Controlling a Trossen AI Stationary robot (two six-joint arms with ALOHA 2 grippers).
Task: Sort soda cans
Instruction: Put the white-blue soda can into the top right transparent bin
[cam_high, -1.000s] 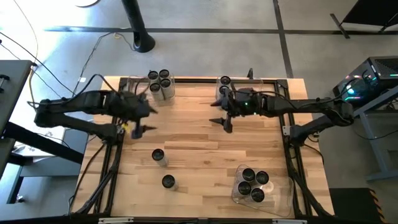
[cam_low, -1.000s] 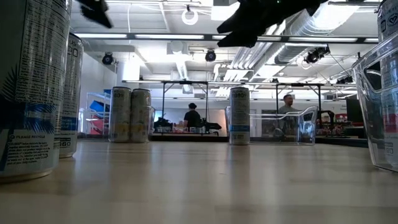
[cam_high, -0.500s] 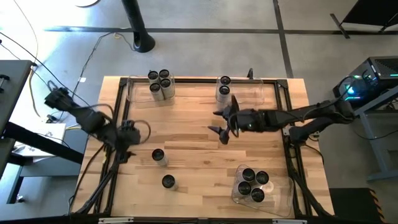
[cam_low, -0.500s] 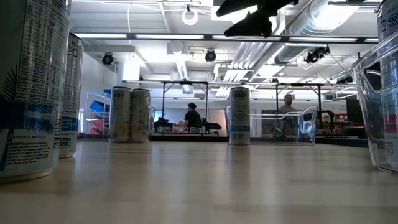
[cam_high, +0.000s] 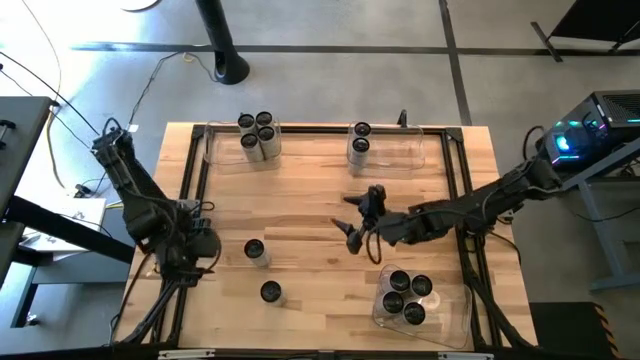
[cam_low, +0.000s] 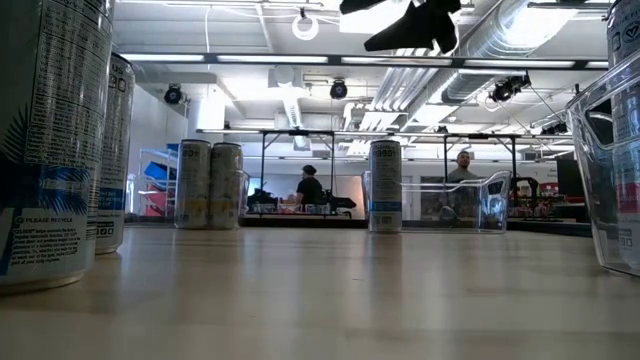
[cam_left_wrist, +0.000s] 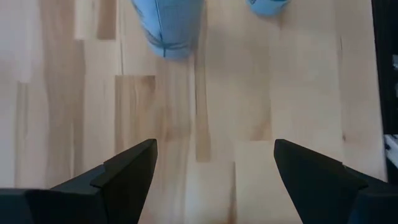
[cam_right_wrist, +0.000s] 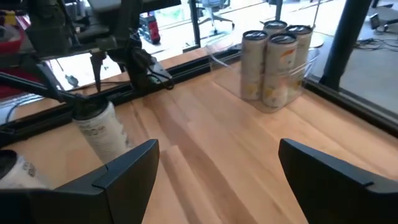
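Two loose soda cans (cam_high: 255, 250) (cam_high: 270, 291) stand upright on the wooden table, near left of centre. Several more stand in a clear bin (cam_high: 255, 136) at the far left. Two cans sit in a clear bin (cam_high: 361, 142) at the far middle, and several sit in a tilted clear bin (cam_high: 404, 296) at the near right. My left gripper (cam_high: 198, 246) (cam_left_wrist: 214, 168) hangs open over the table's left edge, left of the loose cans. My right gripper (cam_high: 356, 218) (cam_right_wrist: 217, 168) stands open above the table's middle, pointing toward the loose cans (cam_right_wrist: 99, 130).
A black frame rail (cam_high: 190, 200) runs around the table. Bare wood (cam_high: 300, 210) lies between the two grippers and the far bins. Beyond the far edge, people (cam_low: 309, 185) show in the room.
My left gripper has swung from the far left part of the table toward the near left edge, sinking and tipping downward. My right gripper has left the far middle bin for the table's middle, toward the near edge, and has rolled. Both have stayed open.
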